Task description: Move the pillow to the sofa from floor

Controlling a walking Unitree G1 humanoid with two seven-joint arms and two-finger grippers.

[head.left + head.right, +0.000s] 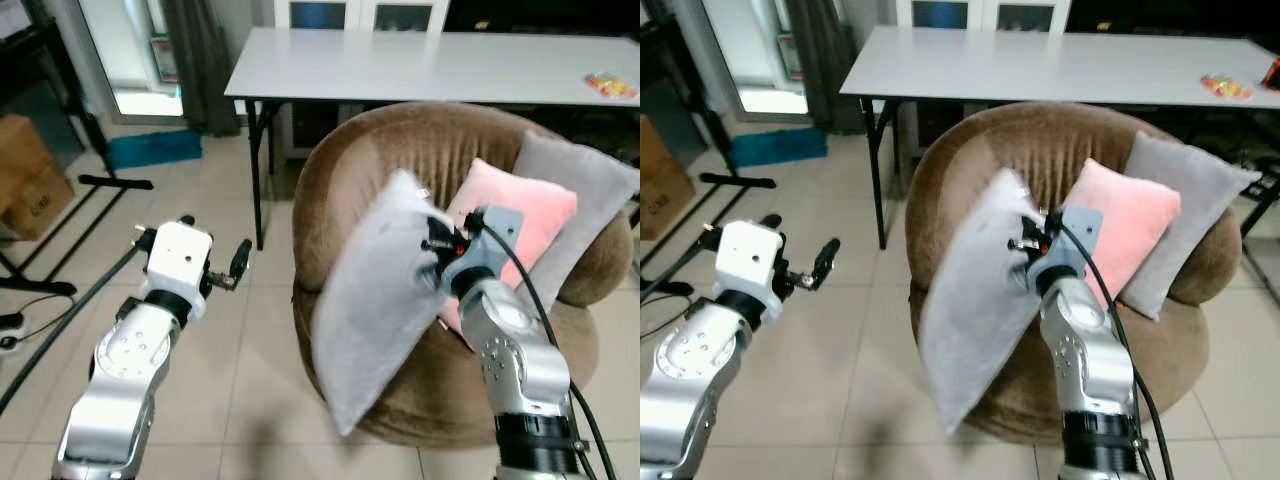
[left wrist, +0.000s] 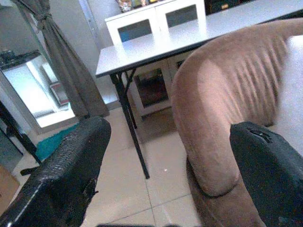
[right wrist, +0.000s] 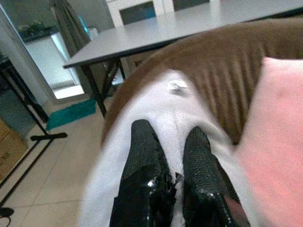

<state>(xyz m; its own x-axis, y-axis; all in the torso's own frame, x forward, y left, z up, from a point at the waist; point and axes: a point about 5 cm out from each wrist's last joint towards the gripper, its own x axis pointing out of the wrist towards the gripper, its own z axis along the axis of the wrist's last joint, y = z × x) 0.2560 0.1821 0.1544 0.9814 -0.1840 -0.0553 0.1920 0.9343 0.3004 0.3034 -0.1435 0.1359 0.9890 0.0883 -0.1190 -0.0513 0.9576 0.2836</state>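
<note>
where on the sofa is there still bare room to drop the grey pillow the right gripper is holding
The right gripper holds the grey pillow over the sofa's left side, where bare seat borders the brown backrest. The right side is crowded by the pink pillow and another grey pillow.

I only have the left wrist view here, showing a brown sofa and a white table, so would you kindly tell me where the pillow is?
Observer: The grey pillow is held up by the right claw, pinched between its fingers near the top edge, leaning against the front of the brown sofa.
Operator: Thank you. Is anything already on the seat?
Observer: Yes, a pink pillow stands against the backrest.
Operator: Anything else beside it?
Observer: A second grey cushion leans behind it, on the robot's right.
Operator: And my left claw?
Observer: The left claw is open over the tiled floor, apart from the sofa.
</note>
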